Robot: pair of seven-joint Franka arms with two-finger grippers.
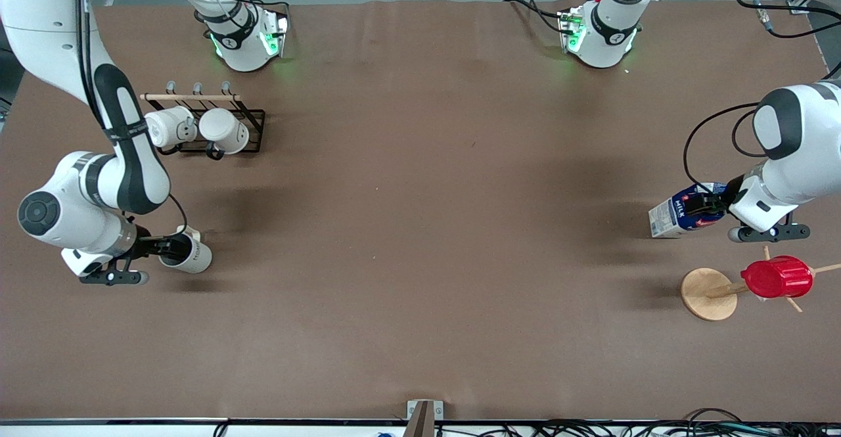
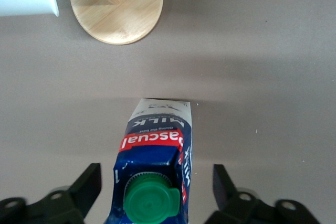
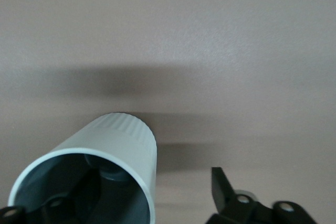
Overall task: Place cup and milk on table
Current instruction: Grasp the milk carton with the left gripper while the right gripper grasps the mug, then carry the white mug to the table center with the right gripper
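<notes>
Milk [image 1: 680,213] we see on the table [image 1: 420,227] at three o'clock in the front view, untouched between the left gripper's [image 2: 155,184] spread fingers, the cup [image 1: 196,257] at eight o'clock, its wall straddled by the released right gripper [image 1: 172,248].

The cream cup [image 1: 190,255] with its grey inside stands on the brown surface [image 1: 420,240] toward the right arm's end. The blue-and-white milk [image 1: 680,212] carton, green-capped, stands toward the left arm's end.
</notes>
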